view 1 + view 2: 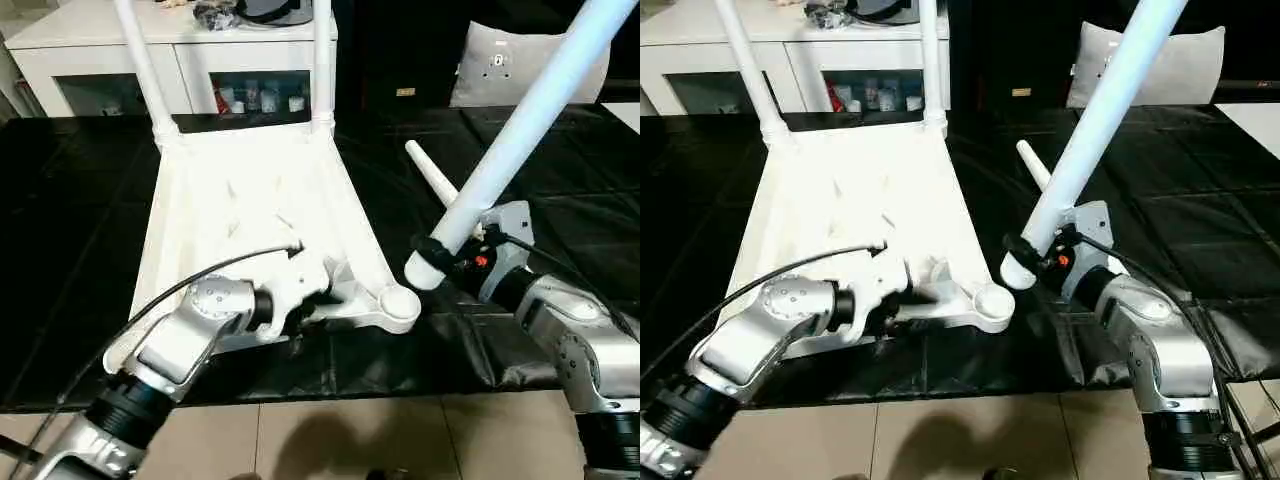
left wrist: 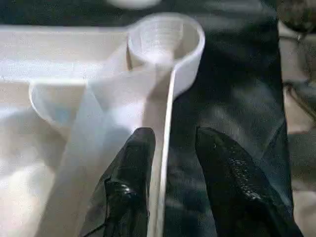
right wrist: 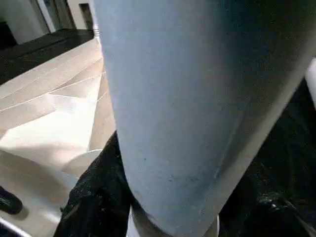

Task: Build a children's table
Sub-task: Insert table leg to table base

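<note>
Bracing the upturned table top (image 1: 250, 215) comes first: w/ two legs (image 1: 322, 60) already standing in the far corner sockets, the left gripper (image 2: 170, 148) sits at the near edge, its black fingers (image 2: 131, 163) straddling the thin rim wall (image 2: 165, 163), one inside the rim, one outside over the black mat (image 1: 560, 210). Jaws are apart w/ the wall between them; can't tell whether the pads actually bite yet, so I'd want that pinch firm before any push from the other side, else the top will likely skate on the mat. Just ahead of those fingertips is the open near-right corner socket (image 2: 165, 42), ribbed inside & empty, which looks like the target. Moving right, the right gripper (image 1: 455, 258) is clamped round the thick end of a third leg (image 1: 530, 110), jaws tight on it near the butt, the leg slanting up & away to the right. Its butt end hangs just beside the socket, near but apart, & tilted, not yet over the hole. Doing this well, I reckon: swing the leg upright, centre the butt over the socket, then press straight down; a tilted entry prob jams on the rim. A fourth leg (image 1: 432, 172) lies loose on the mat just behind the held one.
</note>
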Robot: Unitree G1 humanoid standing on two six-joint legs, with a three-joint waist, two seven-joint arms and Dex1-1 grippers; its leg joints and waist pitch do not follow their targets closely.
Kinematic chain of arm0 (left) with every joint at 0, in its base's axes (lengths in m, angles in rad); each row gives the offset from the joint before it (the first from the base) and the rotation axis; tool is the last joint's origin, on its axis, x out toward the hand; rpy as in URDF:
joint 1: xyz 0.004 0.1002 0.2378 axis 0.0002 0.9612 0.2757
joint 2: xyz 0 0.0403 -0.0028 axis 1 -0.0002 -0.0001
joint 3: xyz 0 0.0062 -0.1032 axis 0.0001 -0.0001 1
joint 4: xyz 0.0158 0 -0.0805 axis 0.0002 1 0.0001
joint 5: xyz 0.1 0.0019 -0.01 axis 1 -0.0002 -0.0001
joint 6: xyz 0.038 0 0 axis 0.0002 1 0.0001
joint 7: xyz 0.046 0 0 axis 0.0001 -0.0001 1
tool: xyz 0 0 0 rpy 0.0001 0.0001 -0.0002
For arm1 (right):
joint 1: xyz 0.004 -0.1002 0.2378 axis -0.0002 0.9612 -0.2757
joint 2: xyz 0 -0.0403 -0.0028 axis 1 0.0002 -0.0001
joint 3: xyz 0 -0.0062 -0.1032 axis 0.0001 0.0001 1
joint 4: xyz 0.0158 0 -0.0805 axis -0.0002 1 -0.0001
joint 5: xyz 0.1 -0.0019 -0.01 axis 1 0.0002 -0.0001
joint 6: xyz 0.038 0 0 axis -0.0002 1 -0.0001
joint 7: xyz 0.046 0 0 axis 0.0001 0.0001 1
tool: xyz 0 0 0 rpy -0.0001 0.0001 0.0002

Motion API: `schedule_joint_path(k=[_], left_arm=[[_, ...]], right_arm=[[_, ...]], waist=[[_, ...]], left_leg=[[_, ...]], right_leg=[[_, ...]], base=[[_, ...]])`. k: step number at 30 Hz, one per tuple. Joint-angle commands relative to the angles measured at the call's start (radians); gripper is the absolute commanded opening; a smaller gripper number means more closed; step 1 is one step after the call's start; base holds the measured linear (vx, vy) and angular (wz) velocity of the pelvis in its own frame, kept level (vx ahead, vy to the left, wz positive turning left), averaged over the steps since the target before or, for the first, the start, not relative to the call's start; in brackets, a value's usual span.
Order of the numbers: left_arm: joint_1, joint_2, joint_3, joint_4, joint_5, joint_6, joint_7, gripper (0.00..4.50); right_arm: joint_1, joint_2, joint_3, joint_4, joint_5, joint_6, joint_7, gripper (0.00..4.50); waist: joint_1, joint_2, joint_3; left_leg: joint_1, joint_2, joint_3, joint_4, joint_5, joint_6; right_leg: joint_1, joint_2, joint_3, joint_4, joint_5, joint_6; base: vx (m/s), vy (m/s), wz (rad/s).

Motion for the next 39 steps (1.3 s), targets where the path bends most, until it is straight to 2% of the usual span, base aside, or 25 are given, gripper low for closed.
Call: schedule_joint_path(k=[1,4,5,6,8,9,12,13,14,15,17,18,20,21,25,28,30,31,33,34,35,37,39], left_arm=[[-0.016,0.011,-0.014,0.001,0.028,0.003,0.002,1.35],[-0.028,0.013,-0.022,0.024,0.06,-0.006,0.017,1.31],[-0.028,0.014,-0.022,0.025,0.062,-0.007,0.017,1.22],[-0.034,0.017,-0.027,0.037,0.076,-0.014,0.024,0.92],[-0.037,0.014,-0.023,0.048,0.08,-0.022,0.029,0.89],[-0.037,0.013,-0.021,0.049,0.08,-0.022,0.029,0.66],[-0.038,0.011,-0.021,0.054,0.084,-0.027,0.027,0.42],[-0.042,0.01,-0.023,0.068,0.091,-0.045,0.025,0.4],[-0.043,0.01,-0.023,0.072,0.094,-0.051,0.025,0.37],[-0.046,0.004,-0.02,0.088,0.098,-0.079,0.026,0.37],[-0.058,-0.002,-0.019,0.115,0.1,-0.122,0.022,0.05],[-0.063,-0.001,-0.022,0.124,0.105,-0.132,0.02,0.03],[-0.07,0.003,-0.03,0.142,0.116,-0.155,0.016,0.01],[-0.074,0.006,-0.033,0.155,0.12,-0.172,0.013,0.0],[-0.08,0.006,-0.026,0.183,0.116,-0.208,0.001,0.0],[-0.082,0.004,-0.021,0.211,0.102,-0.241,-0.038,0.0],[-0.082,0.008,-0.026,0.218,0.1,-0.247,-0.055,0.0],[-0.084,0.012,-0.03,0.227,0.103,-0.253,-0.062,0.0],[-0.084,0.009,-0.025,0.236,0.099,-0.256,-0.064,0.0],[-0.084,0.007,-0.022,0.238,0.097,-0.254,-0.064,0.0],[-0.084,0.007,-0.021,0.238,0.096,-0.254,-0.063,0.0],[-0.087,-0.002,-0.011,0.24,0.087,-0.245,-0.058,0.0],[-0.09,-0.013,0.001,0.238,0.065,-0.21,-0.071,0.43]], right_arm=[[-0.003,-0.004,-0.004,-0.028,0.018,0.002,0.005,1.89],[-0.005,0.002,-0.008,-0.031,0.023,0.016,-0.006,1.89],[-0.006,0.002,-0.008,-0.03,0.022,0.018,-0.008,1.89],[-0.01,0.005,-0.011,-0.026,0.013,0.016,-0.02,1.89],[-0.016,0.007,-0.02,-0.022,0.027,0.031,-0.014,1.89],[-0.015,0.002,-0.015,-0.024,0.025,0.031,-0.008,1.89],[-0.012,0.0,-0.008,-0.026,0.025,0.024,-0.002,1.89],[-0.012,0.01,-0.009,-0.022,0.028,0.001,-0.003,1.89],[-0.013,0.013,-0.01,-0.021,0.031,0.0,-0.005,1.89],[-0.014,0.016,-0.005,-0.025,0.037,-0.006,0.008,1.89],[-0.019,0.017,0.007,-0.028,0.037,-0.011,0.023,1.89],[-0.022,0.019,0.009,-0.026,0.035,-0.013,0.023,1.89],[-0.027,0.018,0.014,-0.021,0.034,-0.014,0.028,1.89],[-0.03,0.015,0.019,-0.02,0.037,-0.006,0.035,1.89],[-0.034,-0.003,0.048,-0.035,0.053,0.039,0.077,1.89],[-0.034,-0.041,0.099,-0.051,0.053,0.072,0.148,1.89],[-0.038,-0.051,0.111,-0.047,0.046,0.069,0.166,1.89],[-0.047,-0.057,0.116,-0.033,0.036,0.063,0.17,1.89],[-0.058,-0.07,0.126,-0.016,0.027,0.07,0.184,1.89],[-0.06,-0.076,0.131,-0.014,0.025,0.073,0.19,1.89],[-0.06,-0.077,0.132,-0.014,0.024,0.073,0.192,1.89],[-0.063,-0.084,0.136,-0.005,0.018,0.073,0.2,1.89],[-0.067,-0.087,0.137,0.003,0.017,0.072,0.204,1.89]], waist=[[0.002,-0.009,-0.063],[0.001,-0.011,-0.063],[0.001,-0.01,-0.062],[0.001,-0.009,-0.063],[0.0,-0.009,-0.064],[0.0,-0.01,-0.064],[0.0,-0.01,-0.063],[0.0,-0.017,-0.063],[0.002,-0.013,-0.062],[0.0,-0.013,-0.061],[0.0,-0.013,-0.06],[-0.002,-0.019,-0.061],[0.0,-0.014,-0.061],[-0.002,-0.015,-0.062],[-0.003,-0.012,-0.063],[0.003,-0.013,-0.064],[0.004,-0.014,-0.065],[0.004,-0.023,-0.065],[0.005,-0.017,-0.064],[0.005,-0.017,-0.064],[0.004,-0.021,-0.063],[0.005,-0.02,-0.063],[0.007,-0.02,-0.064]], left_leg=[[-0.003,0.041,-0.013,-0.073,-0.176,0.06],[-0.002,0.038,-0.011,-0.072,-0.181,0.06],[-0.002,0.038,-0.012,-0.071,-0.182,0.058],[-0.002,0.037,-0.012,-0.071,-0.184,0.057],[-0.003,0.037,-0.013,-0.071,-0.182,0.057],[-0.003,0.039,-0.014,-0.072,-0.184,0.056],[-0.003,0.038,-0.013,-0.071,-0.184,0.058],[-0.003,0.038,-0.012,-0.071,-0.186,0.059],[-0.002,0.038,-0.012,-0.071,-0.191,0.058],[-0.002,0.037,-0.012,-0.071,-0.199,0.058],[0.002,0.034,-0.011,-0.069,-0.214,0.057],[0.001,0.034,-0.011,-0.069,-0.214,0.056],[0.0,0.04,-0.015,-0.073,-0.21,0.055],[-0.003,0.041,-0.017,-0.074,-0.211,0.055],[-0.002,0.042,-0.015,-0.074,-0.205,0.058],[-0.003,0.043,-0.014,-0.074,-0.188,0.066],[-0.005,0.043,-0.014,-0.074,-0.18,0.066],[-0.005,0.044,-0.013,-0.073,-0.178,0.065],[-0.004,0.045,-0.014,-0.074,-0.177,0.063],[-0.004,0.045,-0.014,-0.074,-0.179,0.062],[-0.004,0.043,-0.013,-0.073,-0.18,0.062],[-0.003,0.043,-0.012,-0.072,-0.179,0.061],[-0.003,0.044,-0.012,-0.072,-0.171,0.062]], right_leg=[[0.065,-0.066,0.052,-0.098,-0.497,-0.016],[0.064,-0.065,0.051,-0.102,-0.51,-0.008],[0.064,-0.065,0.049,-0.102,-0.515,-0.005],[0.064,-0.065,0.049,-0.103,-0.515,-0.004],[0.065,-0.064,0.048,-0.103,-0.513,-0.001],[0.065,-0.066,0.049,-0.102,-0.509,-0.003],[0.064,-0.066,0.049,-0.102,-0.509,-0.007],[0.063,-0.066,0.048,-0.105,-0.517,-0.004],[0.063,-0.068,0.048,-0.105,-0.53,-0.001],[0.061,-0.066,0.047,-0.108,-0.541,0.004],[0.059,-0.066,0.042,-0.116,-0.57,0.018],[0.059,-0.066,0.042,-0.116,-0.571,0.022],[0.061,-0.068,0.044,-0.112,-0.556,0.02],[0.064,-0.068,0.044,-0.11,-0.54,0.017],[0.064,-0.072,0.048,-0.106,-0.515,-0.001],[0.066,-0.07,0.051,-0.102,-0.491,-0.013],[0.068,-0.072,0.052,-0.1,-0.486,-0.014],[0.068,-0.072,0.052,-0.1,-0.487,-0.013],[0.067,-0.074,0.052,-0.099,-0.497,-0.017],[0.067,-0.073,0.052,-0.099,-0.498,-0.019],[0.066,-0.073,0.051,-0.1,-0.506,-0.017],[0.066,-0.074,0.051,-0.102,-0.517,-0.012],[0.066,-0.074,0.052,-0.1,-0.504,-0.017]], base=[[0.0,0.0,0.0],[0.0,0.0,0.0],[0.0,0.0,0.0],[0.0,0.0,0.0],[0.0,0.0,0.0],[0.0,0.0,0.0],[0.0,0.0,0.0],[0.0,0.0,0.0],[0.0,0.0,0.0],[0.0,0.0,0.0],[0.0,0.0,0.0],[0.0,0.0,0.0],[0.0,0.0,0.0],[0.0,0.0,0.0],[0.0,0.0,0.0],[0.0,0.0,0.0],[0.0,0.0,0.0],[0.0,0.0,0.0],[0.0,0.0,0.0],[0.0,0.0,0.0],[0.0,0.0,0.0],[0.0,0.0,0.0],[0.0,0.0,0.0]])
